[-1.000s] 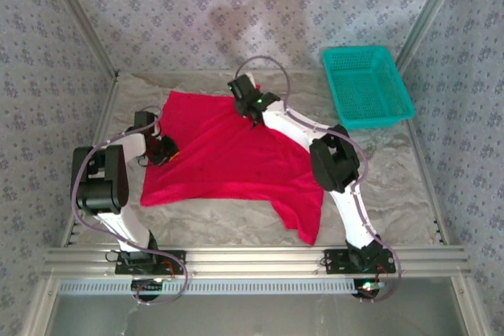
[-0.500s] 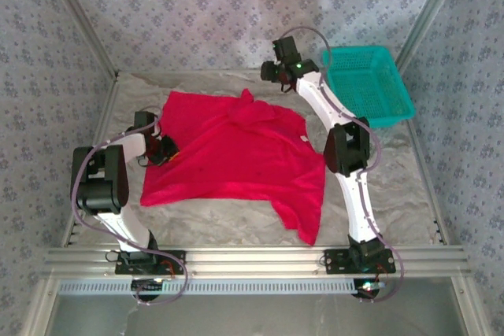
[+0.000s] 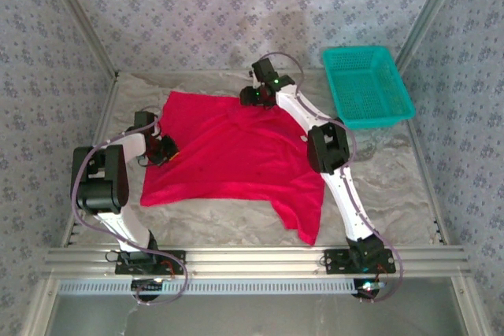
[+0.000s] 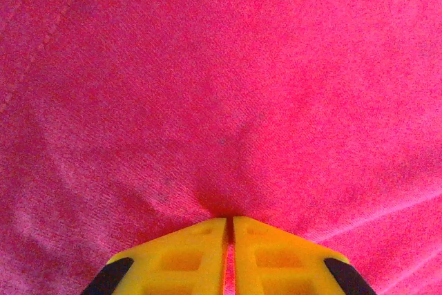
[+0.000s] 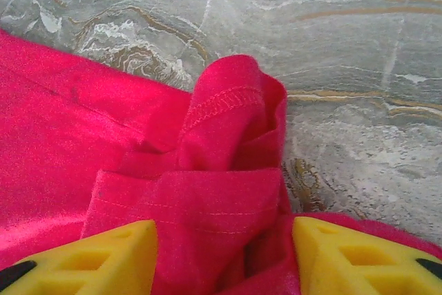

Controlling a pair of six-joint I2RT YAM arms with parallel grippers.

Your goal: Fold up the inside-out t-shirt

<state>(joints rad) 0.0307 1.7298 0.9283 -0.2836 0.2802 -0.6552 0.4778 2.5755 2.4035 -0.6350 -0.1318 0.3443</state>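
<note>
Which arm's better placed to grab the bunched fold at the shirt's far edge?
Right. The right gripper hangs open astride the bunched fold of the t-shirt; the left gripper is shut on cloth at its left edge, far from it.

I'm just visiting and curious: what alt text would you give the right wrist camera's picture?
A bunched-up fold of the red t-shirt sits between the two spread yellow fingers of the right gripper, at the picture's bottom edge. Beyond the cloth lies a grey marbled table cover.
</note>
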